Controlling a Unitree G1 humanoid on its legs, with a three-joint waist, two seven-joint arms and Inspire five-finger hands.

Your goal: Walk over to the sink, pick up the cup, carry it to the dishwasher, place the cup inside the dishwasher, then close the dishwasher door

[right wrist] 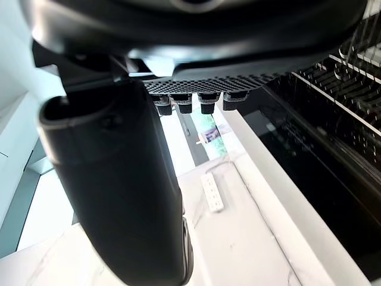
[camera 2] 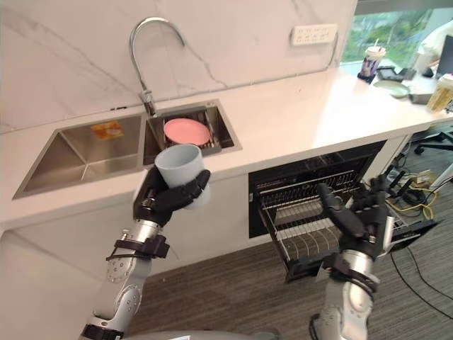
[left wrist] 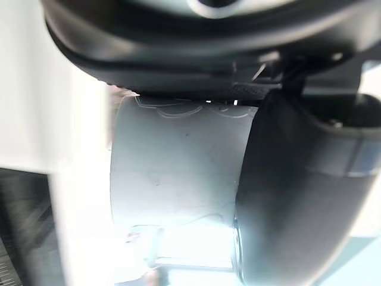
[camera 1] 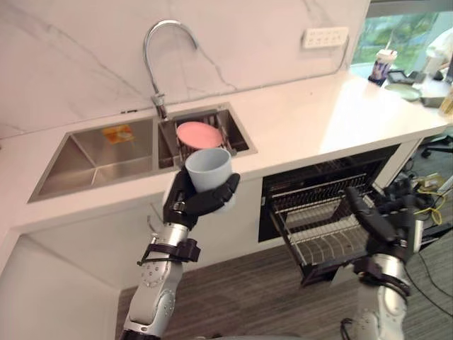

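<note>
My left hand [camera 1: 190, 202] is shut round a pale blue-grey cup [camera 1: 209, 168], held upright in the air just in front of the counter edge below the sink [camera 1: 92, 159]. In the left wrist view the cup [left wrist: 178, 167] fills the space between thumb and fingers. To the right, the dishwasher [camera 1: 333, 180] stands open under the counter with its wire rack [camera 1: 322, 223] pulled out. My right hand [camera 1: 379, 219] hovers open beside the rack's right end, holding nothing; the right wrist view shows its thumb [right wrist: 119, 196] straight.
A pink plate [camera 1: 198, 133] lies in a rack in the sink's small right basin, under the curved tap [camera 1: 159, 49]. The white counter [camera 1: 318, 113] runs right to a paper cup [camera 1: 383, 66] and dishes. Grey carpet floor [camera 1: 248, 290] lies before the cabinets.
</note>
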